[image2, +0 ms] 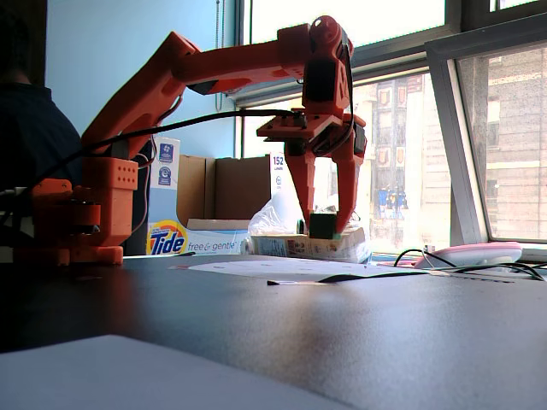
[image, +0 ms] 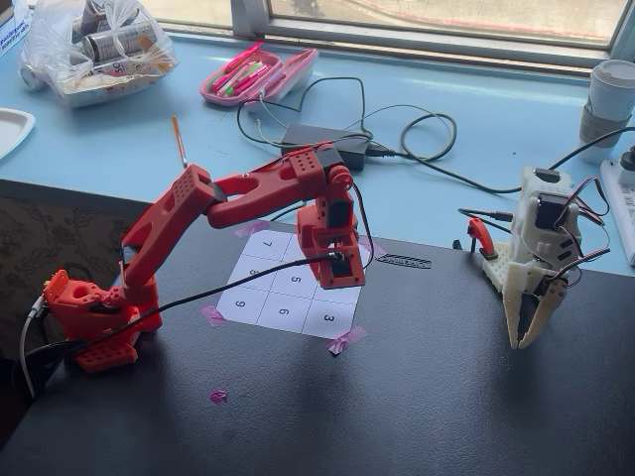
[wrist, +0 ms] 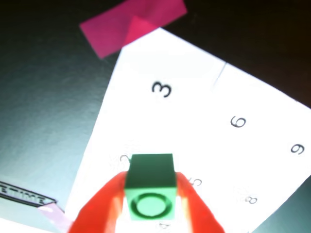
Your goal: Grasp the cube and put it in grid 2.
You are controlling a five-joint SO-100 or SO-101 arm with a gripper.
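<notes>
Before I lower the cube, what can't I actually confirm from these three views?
- Cell 2: in the wrist view the small bright green cube covers part of the cell; in a fixed view the red arm hides that cell.
- The cube's height above the white numbered sheet: the low fixed view is backlit and shows the cube only as a dark block.
- Jaws' contact on the cube: blurred in the wrist view.

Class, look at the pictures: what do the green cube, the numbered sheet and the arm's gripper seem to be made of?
Cube: probably matte plastic, with crisp edges and even colour. Numbered sheet: white paper, flat, printed digits, held by pink tape. Gripper: seemingly 3D-printed orange-red plastic, rigid and blocky.
</notes>
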